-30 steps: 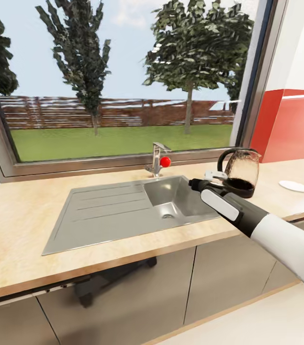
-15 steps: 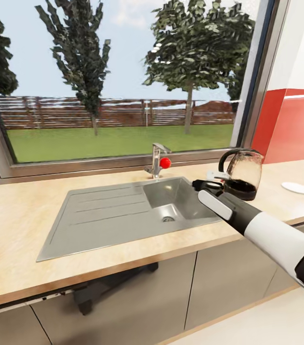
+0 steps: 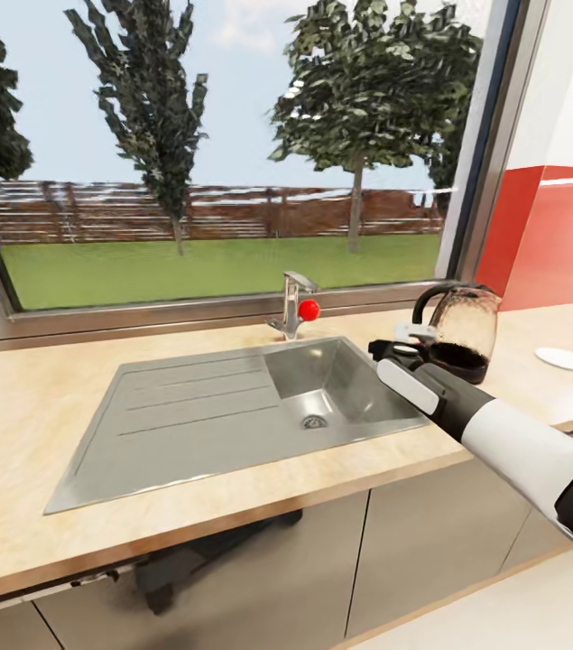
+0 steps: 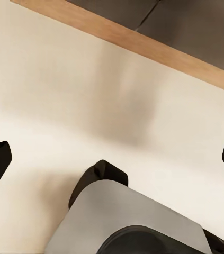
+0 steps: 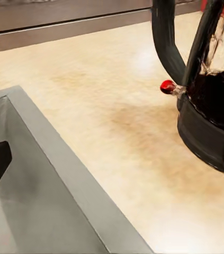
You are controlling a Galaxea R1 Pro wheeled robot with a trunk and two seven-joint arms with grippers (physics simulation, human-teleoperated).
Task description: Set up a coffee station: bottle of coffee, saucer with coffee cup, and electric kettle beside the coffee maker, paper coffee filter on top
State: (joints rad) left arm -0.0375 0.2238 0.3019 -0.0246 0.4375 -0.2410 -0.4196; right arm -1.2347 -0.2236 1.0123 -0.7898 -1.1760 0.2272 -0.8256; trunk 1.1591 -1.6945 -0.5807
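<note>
The right hand (image 3: 392,348), spread wide and empty, hovers beside the electric kettle (image 3: 463,329) on the counter (image 3: 15,397); glass, probably heavy and fragile, best gripped by its stiff black handle (image 5: 167,42).

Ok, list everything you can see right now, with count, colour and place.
kitchen countertop: one, light-brown speckled, running under the window.
sink: one, grey steel with drainboard, set in the countertop.
tap: one, silver with a red knob, behind the basin.
electric kettle: one, dark smoky glass, black handle and base, on the countertop right of the sink.
saucer: one, white, on the countertop right of the kettle.
window: one, grey frame, trees and lawn outside.
splashback: red, on the wall at right.
cabinet fronts: grey, below the countertop.
right gripper: near the kettle's handle, apart from it; open.
left gripper: open, over pale floor.
</note>
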